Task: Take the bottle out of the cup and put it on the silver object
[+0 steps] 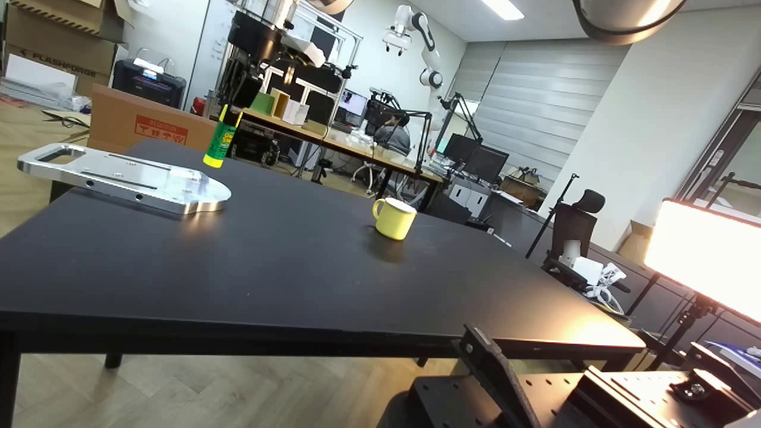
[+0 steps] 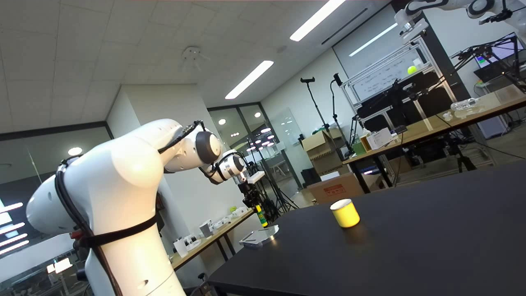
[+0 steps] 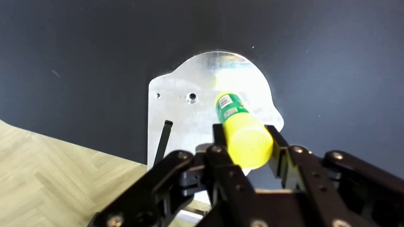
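Observation:
The slim bottle [image 1: 220, 141], green with yellow ends, is held slightly tilted in my gripper [image 1: 232, 114]. In the wrist view, the fingers [image 3: 245, 127] are shut on the yellow upper end of the bottle [image 3: 231, 107]. The bottle hangs over the rounded end of the silver object [image 3: 186, 82]. That flat slab lies on the table in both exterior views [image 1: 137, 175] [image 2: 259, 236]. The gap beneath the bottle is hard to judge. The yellow cup [image 1: 395, 220] stands upright on the table, well apart from the gripper; its inside is hardly visible.
The black table [image 1: 285, 267] carries the slab and cup. The table's edge and the wooden floor [image 3: 47, 176] show beside the slab in the wrist view. A brown cardboard box [image 1: 137, 122] stands beyond the table, near the slab. A bright lamp panel [image 1: 707, 255] stands farther off.

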`<action>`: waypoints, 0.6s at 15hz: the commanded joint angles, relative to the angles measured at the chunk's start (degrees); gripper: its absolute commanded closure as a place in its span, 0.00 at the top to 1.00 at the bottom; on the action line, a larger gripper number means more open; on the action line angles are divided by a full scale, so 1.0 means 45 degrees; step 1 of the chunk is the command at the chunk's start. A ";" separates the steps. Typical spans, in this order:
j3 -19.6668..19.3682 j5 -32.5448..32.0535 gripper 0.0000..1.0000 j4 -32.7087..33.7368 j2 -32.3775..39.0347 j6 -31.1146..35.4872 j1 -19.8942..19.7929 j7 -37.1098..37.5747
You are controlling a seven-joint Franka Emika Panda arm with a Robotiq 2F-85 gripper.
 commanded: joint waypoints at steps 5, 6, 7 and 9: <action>0.0003 0.0002 0.34 0.0736 0.0546 -0.0509 0.0060 -0.0638; 0.0004 0.0002 0.34 0.0768 0.0548 -0.0538 0.0060 -0.0652; 0.0004 0.0003 0.34 0.0789 0.0548 -0.0550 0.0061 -0.0660; 0.0004 0.0003 0.34 0.0810 0.0549 -0.0559 0.0061 -0.0669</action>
